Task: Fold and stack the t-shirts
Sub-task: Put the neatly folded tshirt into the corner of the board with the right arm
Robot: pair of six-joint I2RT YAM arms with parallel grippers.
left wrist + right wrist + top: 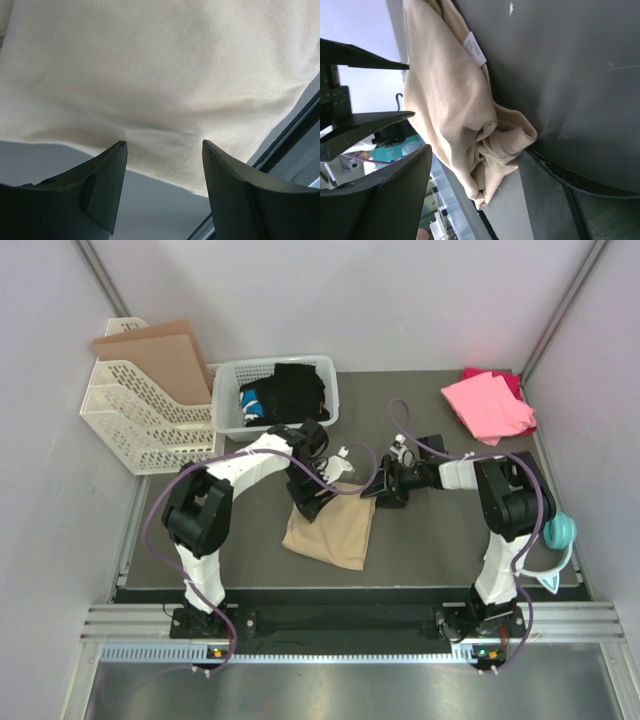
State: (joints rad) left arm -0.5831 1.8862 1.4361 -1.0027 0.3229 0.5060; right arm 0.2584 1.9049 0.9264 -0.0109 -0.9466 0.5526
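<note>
Left hand (163, 144) apart, right hand (476, 150) apart — folded tan t-shirt (335, 535) near-square, tilted.

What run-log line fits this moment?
left gripper: open at tan shirt edge | right gripper: open around its corner | pink shirt: far right

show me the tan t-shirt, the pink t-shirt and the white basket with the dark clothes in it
tan cloth t-shirt (335, 532): top external view, bare middle of the cloth.
bright pink cloth t-shirt (488, 407): top external view, centre of its top layer.
white plastic mesh basket (280, 361): top external view, far rim.
</note>
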